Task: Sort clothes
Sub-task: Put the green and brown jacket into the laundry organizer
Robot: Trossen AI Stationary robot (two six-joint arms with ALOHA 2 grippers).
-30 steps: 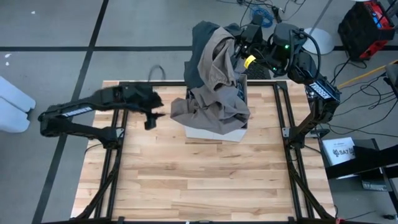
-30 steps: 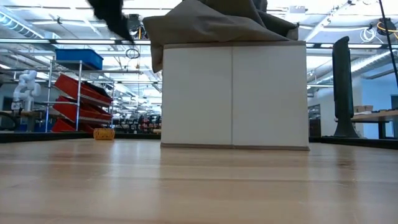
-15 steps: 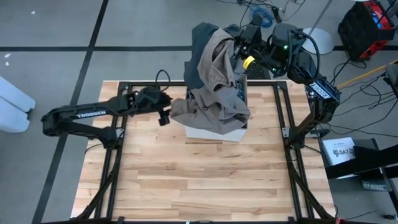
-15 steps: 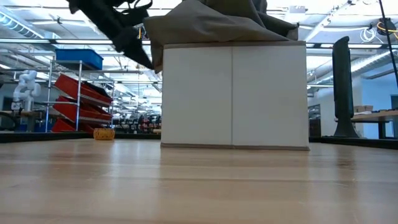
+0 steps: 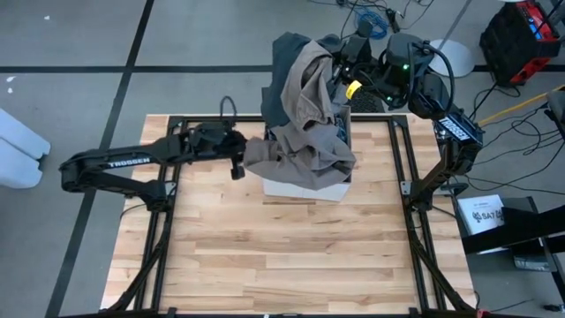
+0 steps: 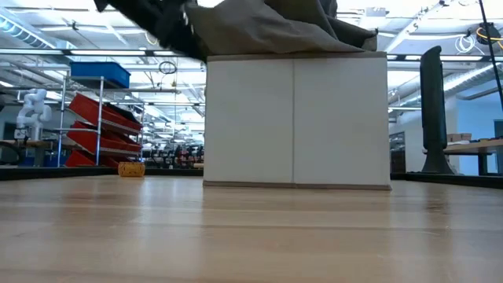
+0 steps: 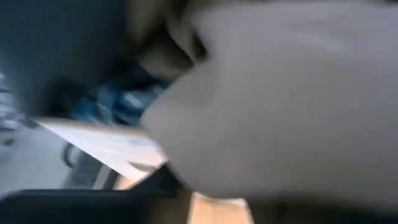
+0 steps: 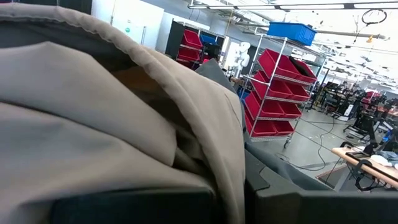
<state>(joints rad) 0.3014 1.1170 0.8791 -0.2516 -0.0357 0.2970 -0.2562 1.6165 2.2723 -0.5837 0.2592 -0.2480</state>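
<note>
A khaki tan garment [image 5: 305, 132] lies heaped over the white fabric box [image 5: 305, 188] at the table's far middle, its edges hanging over the box's rim [image 6: 259, 35]. A dark grey-green garment [image 5: 284, 66] rises behind it, past the table's far edge. A bit of blue plaid [image 7: 118, 102] shows under the khaki cloth. My left gripper [image 5: 236, 157] is open at the khaki garment's left hanging edge [image 5: 252, 155]. My right gripper [image 5: 342, 69] is at the pile's far right side, with khaki cloth [image 8: 106, 118] close before its camera. My left gripper comes level from the table's left at the khaki garment's left hanging edge [image 7: 261, 106], above the box's left rim. The blurred cloth fills its view, and I cannot tell whether the fingers touch it.
The black frame rails [image 5: 168, 190] run along the table's left and right sides. Bare wooden tabletop [image 5: 291, 256] lies in front of the box. Cables and a red case [image 5: 521, 35] lie on the floor beyond the far right corner.
My left gripper has gone toward the table's right edge, from open table to the khaki garment's left hanging edge at the box. The garments and the box have stayed as they were.
</note>
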